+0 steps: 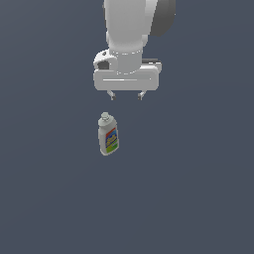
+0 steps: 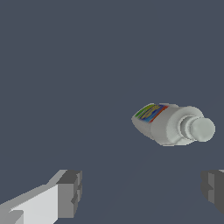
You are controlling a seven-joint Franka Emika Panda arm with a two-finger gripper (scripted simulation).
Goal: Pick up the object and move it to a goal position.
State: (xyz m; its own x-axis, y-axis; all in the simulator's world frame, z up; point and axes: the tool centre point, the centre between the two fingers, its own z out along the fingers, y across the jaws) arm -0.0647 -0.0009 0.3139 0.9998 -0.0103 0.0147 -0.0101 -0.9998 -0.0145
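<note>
Bottle [image 1: 108, 134] sits on the bare floor just in front of the gripper [image 1: 126, 95] and a bit toward the exterior view's left — jaws spread wide, holding nothing — with its cap pointing back toward the arm.

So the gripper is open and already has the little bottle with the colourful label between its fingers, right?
Not quite. The gripper is open, but the bottle is not between its fingers. In the exterior view the bottle sits apart from the fingertips, and in the wrist view it lies beyond the two fingers, with only bare surface in the gap between them. The label is indeed multicoloured.
</note>
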